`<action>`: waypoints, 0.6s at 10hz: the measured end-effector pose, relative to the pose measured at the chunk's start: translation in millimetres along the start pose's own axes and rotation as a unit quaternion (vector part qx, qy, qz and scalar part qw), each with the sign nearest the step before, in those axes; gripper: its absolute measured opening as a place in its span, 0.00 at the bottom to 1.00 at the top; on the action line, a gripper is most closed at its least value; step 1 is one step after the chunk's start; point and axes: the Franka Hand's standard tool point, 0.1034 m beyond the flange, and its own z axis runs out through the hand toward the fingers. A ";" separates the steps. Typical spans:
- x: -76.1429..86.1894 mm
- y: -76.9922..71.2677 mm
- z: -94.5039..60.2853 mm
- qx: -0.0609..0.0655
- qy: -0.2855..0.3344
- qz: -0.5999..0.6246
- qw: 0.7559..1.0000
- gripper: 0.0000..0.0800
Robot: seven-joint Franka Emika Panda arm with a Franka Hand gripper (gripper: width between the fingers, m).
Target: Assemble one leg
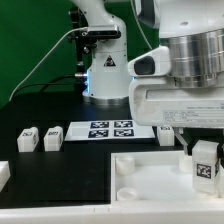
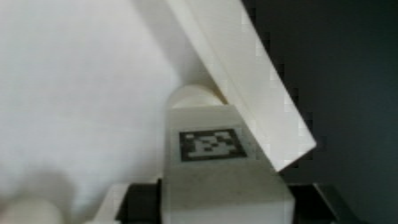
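Sq. white plastic leg [image 1: 205,166] in tool [image 1: 205,150]

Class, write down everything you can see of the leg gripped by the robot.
The leg is a small white square-sectioned block, plastic by its look, with a black-and-white square tag on one face. It stands about upright, clamped between the fingers of the gripper, above the large white tray at the exterior view's right. In the wrist view its far end sits by the tray's raised rim; whether they touch cannot be told.

Held leg [image 2: 210,143] just beside tray wall [image 2: 249,85], bare table [image 1: 70,168] open toward the exterior view's left
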 end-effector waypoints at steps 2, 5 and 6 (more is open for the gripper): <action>4.0 2.8 -0.2 0.014 -0.008 0.133 0.991 0.38; 2.5 2.8 0.3 0.014 -0.015 0.250 0.968 0.38; 0.1 1.2 1.4 0.021 -0.016 0.311 0.950 0.38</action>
